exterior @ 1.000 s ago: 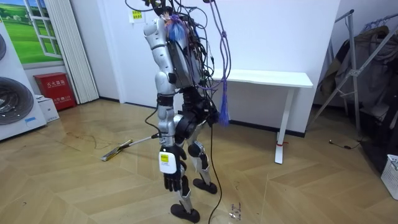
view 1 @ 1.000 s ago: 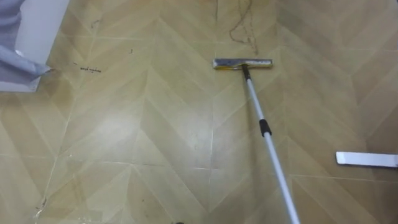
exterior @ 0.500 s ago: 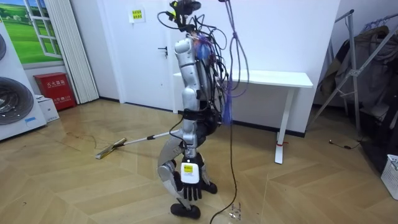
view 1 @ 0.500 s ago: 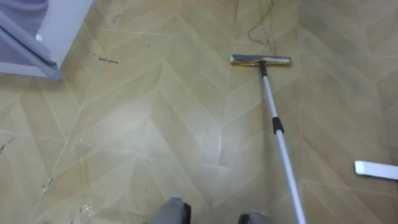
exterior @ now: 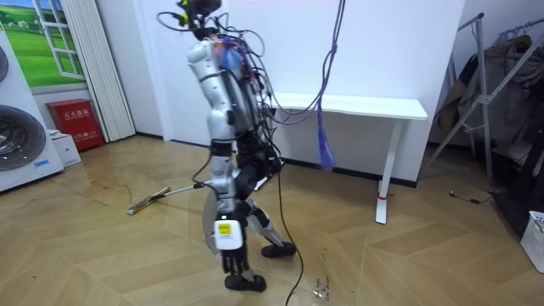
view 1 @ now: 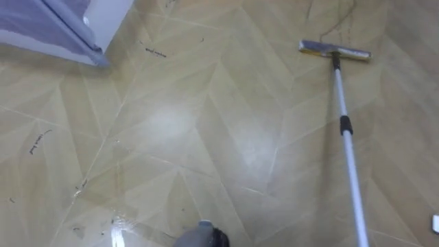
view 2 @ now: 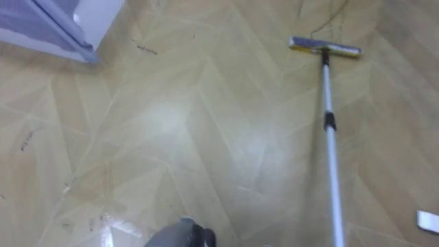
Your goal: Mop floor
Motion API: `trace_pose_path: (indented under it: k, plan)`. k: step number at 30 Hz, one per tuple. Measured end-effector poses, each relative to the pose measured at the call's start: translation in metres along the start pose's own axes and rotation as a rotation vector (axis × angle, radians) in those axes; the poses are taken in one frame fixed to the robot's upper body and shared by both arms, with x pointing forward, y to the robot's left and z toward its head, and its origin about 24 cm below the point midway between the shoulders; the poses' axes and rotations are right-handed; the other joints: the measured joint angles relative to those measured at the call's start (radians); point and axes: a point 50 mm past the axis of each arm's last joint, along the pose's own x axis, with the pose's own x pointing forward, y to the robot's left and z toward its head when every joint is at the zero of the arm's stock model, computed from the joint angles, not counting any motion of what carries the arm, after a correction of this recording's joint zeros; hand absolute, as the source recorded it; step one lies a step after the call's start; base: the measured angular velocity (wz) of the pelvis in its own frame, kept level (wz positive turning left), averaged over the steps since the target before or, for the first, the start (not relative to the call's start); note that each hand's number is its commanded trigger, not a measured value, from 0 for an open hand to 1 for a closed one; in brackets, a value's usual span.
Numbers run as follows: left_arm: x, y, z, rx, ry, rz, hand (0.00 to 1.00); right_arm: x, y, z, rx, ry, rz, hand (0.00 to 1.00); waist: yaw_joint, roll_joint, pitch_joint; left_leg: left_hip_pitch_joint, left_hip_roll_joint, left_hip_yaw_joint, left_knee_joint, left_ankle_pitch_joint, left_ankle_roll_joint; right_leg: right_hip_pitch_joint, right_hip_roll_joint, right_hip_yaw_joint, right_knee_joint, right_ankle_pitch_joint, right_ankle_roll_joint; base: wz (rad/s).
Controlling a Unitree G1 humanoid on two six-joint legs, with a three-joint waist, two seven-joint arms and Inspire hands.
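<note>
Wide glossy floor (view 1: pixel 171 123) ahead, and the robot stands mid-room, not far from the table (exterior: pixel 365 106). The mop (view 1: pixel 341 103) lies out front right, its pole (view 1: pixel 351 178) slanting back toward the robot's right side. What holds the upper end, I cannot tell. The head (view 1: pixel 335 49) sits flat on the boards. Left hand (exterior: pixel 233 257) hangs loose and empty. My call: hold the head flat, stroke straight with overlap, then steer left for the dark marks (view 1: pixel 154 52).

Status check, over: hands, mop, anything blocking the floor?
Left hand hanging open. Mop head flat on floor, pole running back on right. White panel off to left, apart from mop.
</note>
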Motion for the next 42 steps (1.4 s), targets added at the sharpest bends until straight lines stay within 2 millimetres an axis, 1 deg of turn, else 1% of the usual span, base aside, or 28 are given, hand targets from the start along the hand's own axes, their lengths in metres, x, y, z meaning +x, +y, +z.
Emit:
trace_pose_path:
  k: [3,4,6,8,9,10,12,13,14,16,18,19,20,21,22,23,24,26,27,28,29,31,34,36,38,40,41,42]
  plan:
    - [0.000,0.000,0.005,-0.004,-0.028,0.016,0.00,0.002,0.005,-0.013,-0.014,0.032,0.006,1.00,-0.013,0.013,0.0074,0.023,-0.002,-0.016,-0.041,-0.007,0.002,-0.119,0.023,0.007,-0.068,-0.003,0.001,-0.43]
    - [0.000,0.000,0.004,-0.006,-0.026,0.021,0.00,0.002,0.010,-0.015,-0.030,0.036,0.009,1.00,-0.027,0.014,0.0084,0.042,-0.004,-0.016,-0.063,-0.007,0.002,-0.156,0.031,0.005,-0.169,0.004,-0.005,-0.18]
    - [0.000,0.000,0.004,-0.010,-0.025,0.035,0.00,0.003,0.018,-0.021,-0.044,0.051,0.021,1.00,-0.046,0.014,0.0088,0.075,-0.006,-0.018,-0.073,-0.031,-0.009,-0.178,0.034,-0.005,-0.325,0.069,-0.019,0.01]
    - [0.000,-0.001,0.004,-0.012,-0.023,0.035,0.00,0.003,0.025,-0.025,-0.049,0.073,0.034,1.00,-0.045,0.012,0.0080,0.120,0.000,-0.033,-0.060,-0.067,-0.038,-0.144,0.034,-0.034,-0.333,0.110,-0.045,0.03]
    - [0.000,-0.001,0.003,-0.012,-0.019,0.036,0.00,0.003,0.025,-0.023,-0.052,0.073,0.034,1.00,-0.042,0.008,0.0099,0.128,0.006,-0.033,-0.049,-0.074,-0.048,-0.135,0.034,-0.043,-0.328,0.112,-0.048,-0.14]
    - [0.000,0.000,0.003,-0.012,-0.011,0.043,0.00,0.002,0.027,-0.013,-0.056,0.058,0.029,1.00,-0.036,0.004,0.0116,0.131,0.018,-0.029,0.003,-0.078,-0.060,-0.119,0.040,-0.046,-0.303,0.097,-0.069,-0.13]
    - [0.000,0.002,0.001,-0.047,0.005,0.063,0.00,-0.001,0.026,0.009,-0.054,0.026,0.011,1.00,-0.026,-0.013,0.0143,0.081,0.043,-0.027,0.170,-0.046,-0.103,-0.112,0.053,-0.046,-0.239,0.037,-0.079,-0.14]
    - [-0.001,0.003,0.001,-0.069,0.009,0.076,0.00,-0.005,0.025,0.028,-0.055,-0.004,-0.001,1.00,-0.013,-0.025,0.0140,0.033,0.059,-0.028,0.289,0.012,-0.120,-0.112,0.064,-0.041,-0.200,0.004,-0.090,-0.19]
    - [-0.001,0.004,0.002,-0.089,0.012,0.087,0.00,-0.010,0.025,0.053,-0.047,-0.054,-0.008,1.00,-0.003,-0.039,0.0170,-0.026,0.064,-0.032,0.412,0.112,-0.126,-0.110,0.073,-0.035,-0.164,-0.021,-0.107,-0.21]
    - [-0.001,0.008,0.006,-0.097,-0.005,0.105,0.00,-0.021,0.025,0.088,-0.039,-0.140,-0.005,1.00,0.032,-0.078,0.0256,-0.111,0.066,-0.033,0.520,0.215,-0.145,-0.108,0.084,-0.016,-0.121,-0.057,-0.120,-0.19]
    - [-0.001,0.011,0.007,-0.088,-0.011,0.110,0.00,-0.030,0.023,0.113,-0.018,-0.214,0.006,1.00,0.053,-0.091,0.0301,-0.204,0.079,-0.032,0.504,0.195,-0.134,-0.095,0.095,-0.026,-0.099,-0.084,-0.125,-0.11]
    - [-0.001,0.012,0.006,-0.089,-0.014,0.113,0.00,-0.036,0.026,0.128,0.000,-0.271,0.031,1.00,0.075,-0.097,0.0326,-0.233,0.076,-0.026,0.398,0.178,-0.134,-0.074,0.098,-0.027,-0.101,-0.100,-0.129,0.00]
    - [-0.002,0.012,0.003,-0.088,-0.008,0.110,0.00,-0.040,0.030,0.136,0.022,-0.299,0.065,1.00,0.076,-0.103,0.0341,-0.233,0.067,-0.026,0.230,0.173,-0.134,-0.039,0.099,-0.031,-0.115,-0.119,-0.123,0.06]
    - [-0.002,0.012,0.002,-0.089,-0.007,0.105,0.00,-0.040,0.030,0.136,0.032,-0.302,0.080,1.00,0.076,-0.102,0.0319,-0.226,0.062,-0.030,0.137,0.175,-0.133,-0.019,0.099,-0.037,-0.125,-0.130,-0.119,0.22]
    - [-0.002,0.012,0.001,-0.096,-0.005,0.089,0.00,-0.038,0.031,0.132,0.050,-0.292,0.103,1.00,0.074,-0.092,0.0334,-0.211,0.061,-0.033,-0.012,0.205,-0.112,0.030,0.099,-0.056,-0.152,-0.149,-0.114,0.29]
    - [-0.002,0.012,0.000,-0.095,-0.004,0.074,0.00,-0.032,0.030,0.119,0.064,-0.258,0.116,1.00,0.070,-0.081,0.0272,-0.190,0.060,-0.029,-0.028,0.220,-0.094,0.079,0.095,-0.063,-0.188,-0.167,-0.097,0.36]
    - [-0.002,0.011,0.000,-0.095,-0.003,0.065,0.00,-0.029,0.028,0.110,0.067,-0.238,0.116,1.00,0.062,-0.074,0.0205,-0.177,0.056,-0.025,-0.028,0.211,-0.080,0.103,0.089,-0.072,-0.210,-0.172,-0.088,0.56]
    - [-0.001,0.010,0.006,-0.089,-0.018,0.048,0.00,-0.016,0.012,0.073,0.073,-0.139,0.078,1.00,0.037,-0.060,0.0172,-0.122,0.020,0.016,-0.028,0.157,0.000,0.149,0.046,-0.056,-0.191,-0.177,-0.051,0.54]
    - [-0.001,0.010,0.008,-0.090,-0.026,0.049,0.00,-0.013,0.007,0.063,0.074,-0.114,0.064,1.00,0.037,-0.060,0.0171,-0.106,0.007,0.025,-0.026,0.144,0.013,0.142,0.031,-0.044,-0.150,-0.163,-0.028,0.29]
    - [-0.002,0.010,0.012,-0.081,-0.048,0.054,0.00,-0.007,-0.003,0.038,0.074,-0.061,0.035,1.00,0.029,-0.052,0.0117,-0.075,-0.022,0.033,-0.027,0.114,0.027,0.122,0.010,-0.029,-0.058,-0.110,0.005,0.26]
    - [-0.002,0.010,0.015,-0.055,-0.066,0.059,0.00,-0.003,-0.009,0.013,0.069,-0.003,0.008,1.00,0.018,-0.031,-0.0008,-0.050,-0.040,0.028,-0.027,0.086,0.039,0.098,0.006,-0.010,0.018,-0.027,0.012,0.26]
    - [-0.003,0.011,0.020,-0.026,-0.096,0.077,0.00,0.000,-0.011,-0.015,0.065,0.063,-0.014,1.00,0.008,-0.003,-0.0066,-0.014,-0.049,0.018,-0.038,0.054,0.045,0.045,0.016,0.016,0.082,0.016,0.017,0.07]
    - [-0.004,0.008,0.026,-0.029,-0.124,0.088,0.00,0.002,-0.003,-0.045,0.059,0.135,-0.014,1.00,-0.016,0.013,-0.0031,0.048,-0.052,0.016,-0.081,0.032,0.045,-0.090,0.024,0.036,0.033,0.006,0.015,-0.08]
    - [-0.004,0.005,0.025,-0.034,-0.121,0.078,0.00,0.003,0.006,-0.051,0.044,0.149,0.000,1.00,-0.041,0.016,-0.0015,0.087,-0.050,-0.001,-0.121,0.021,0.033,-0.140,0.033,0.039,-0.129,0.013,0.010,-0.05]
    - [-0.004,0.001,0.023,-0.031,-0.109,0.074,0.00,0.003,0.015,-0.057,0.036,0.182,0.017,1.00,-0.046,0.007,0.0016,0.149,-0.044,-0.008,-0.129,-0.016,0.012,-0.138,0.031,0.026,-0.357,0.104,-0.013,0.00]
    - [-0.004,-0.003,0.013,-0.038,-0.068,0.070,0.00,0.003,0.015,-0.058,0.028,0.195,0.011,1.00,-0.039,0.008,0.0018,0.191,-0.022,-0.028,-0.091,-0.068,-0.014,-0.095,0.042,-0.004,-0.359,0.130,-0.026,-0.11]
    - [-0.003,-0.001,0.008,-0.058,-0.040,0.072,0.00,0.003,0.016,-0.047,0.021,0.181,0.011,1.00,-0.039,0.011,0.0022,0.206,-0.008,-0.043,-0.052,-0.094,-0.037,-0.070,0.050,-0.023,-0.332,0.111,-0.046,-0.11]
    - [-0.003,0.001,0.007,-0.069,-0.030,0.074,0.00,0.002,0.017,-0.042,0.019,0.174,0.010,1.00,-0.040,0.011,0.0028,0.204,-0.008,-0.048,-0.014,-0.097,-0.043,-0.062,0.050,-0.029,-0.313,0.095,-0.059,0.05]
